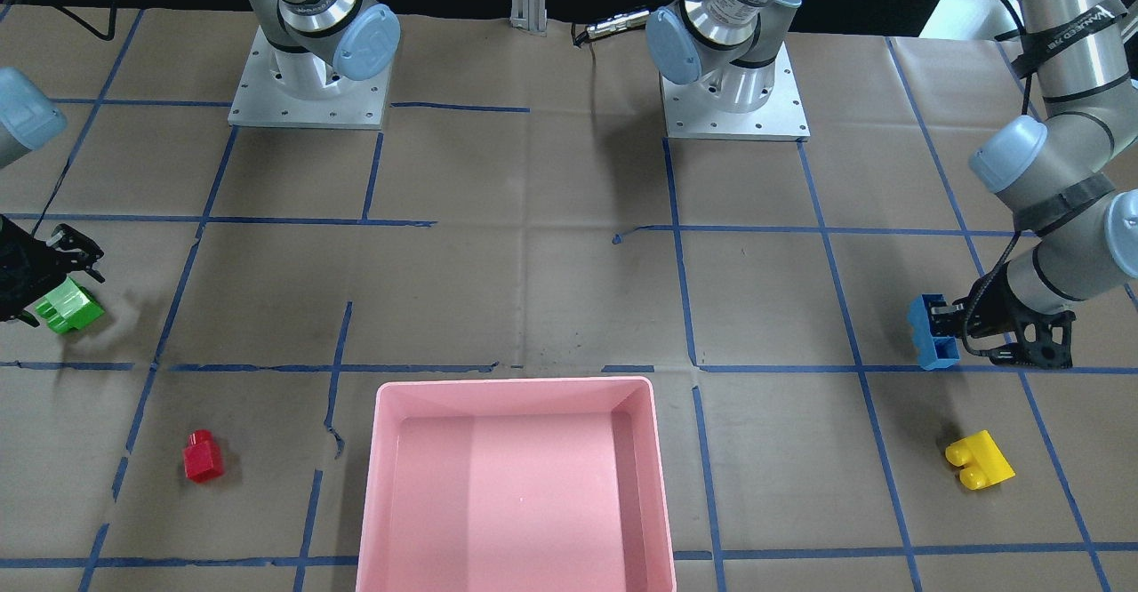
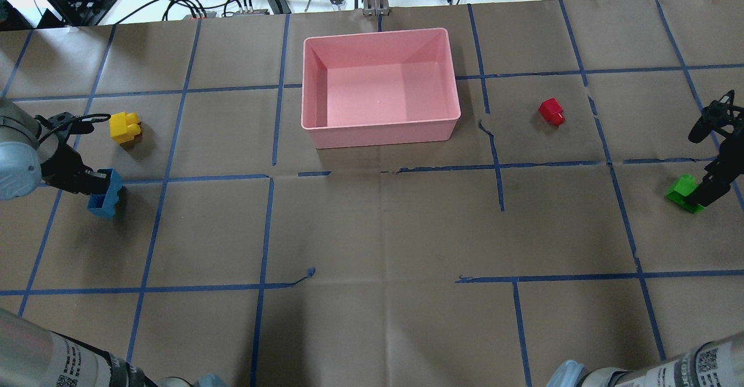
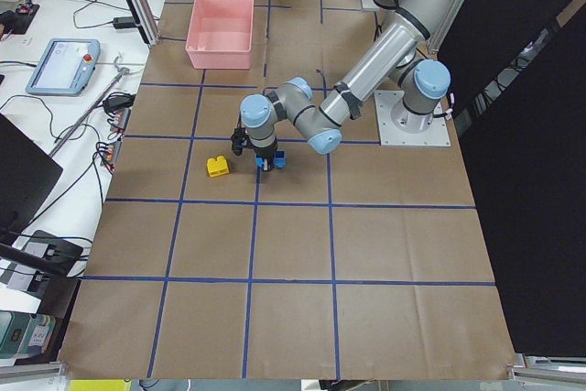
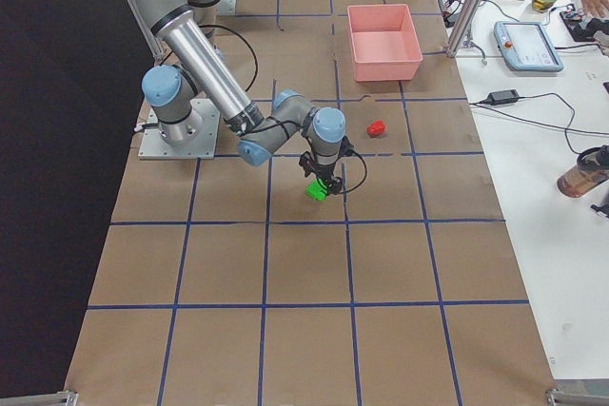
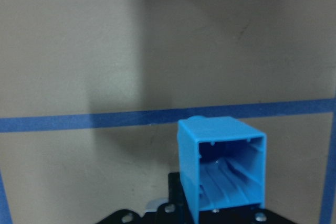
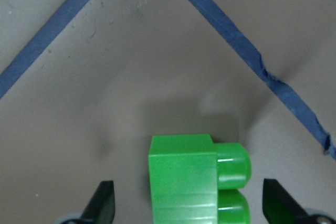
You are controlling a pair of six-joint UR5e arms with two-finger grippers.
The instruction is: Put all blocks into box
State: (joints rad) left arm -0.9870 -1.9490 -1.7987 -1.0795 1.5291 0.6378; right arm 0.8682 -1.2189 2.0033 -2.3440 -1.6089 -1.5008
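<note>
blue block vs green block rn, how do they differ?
Grip: the blue block looks clamped in the left gripper. The green block lies free between the right gripper's open fingers.
Pose: blue shows its hollow underside to the left wrist camera. Green lies on the table with its studs pointing sideways.
Shared: both are outside the box.
</note>
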